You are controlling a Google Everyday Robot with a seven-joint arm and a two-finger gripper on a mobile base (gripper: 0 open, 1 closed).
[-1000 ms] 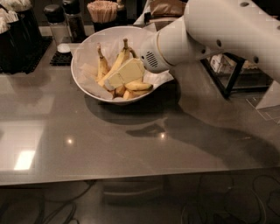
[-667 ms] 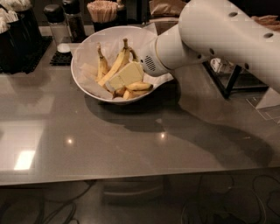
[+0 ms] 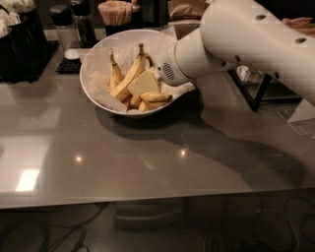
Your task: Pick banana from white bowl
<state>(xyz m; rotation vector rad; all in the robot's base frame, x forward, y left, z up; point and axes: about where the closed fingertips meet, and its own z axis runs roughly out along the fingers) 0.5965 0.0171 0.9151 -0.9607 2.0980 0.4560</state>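
Note:
The white bowl (image 3: 98, 93), lined with crinkled white paper, stands at the back middle of the grey table. Several yellow bananas lie in it. A short, thick, curved banana (image 3: 155, 97) lies at the front right of the pile. A longer, straighter one (image 3: 127, 81) and a small thin one (image 3: 114, 74) lie to its left. My gripper (image 3: 144, 82) reaches in from the right on a thick white arm. It sits low inside the bowl, over the middle of the pile and just above the short banana.
A black rack (image 3: 19, 44) stands at the back left. Shakers (image 3: 61, 22) and a holder of wooden sticks (image 3: 116, 12) stand behind the bowl. A black frame stand (image 3: 261, 91) is at the right. The table's front edge (image 3: 147, 199) runs across below.
The upper arm has swung a little to the left. The gripper stays in the bowl at nearly the same spot, and the bananas have not visibly moved.

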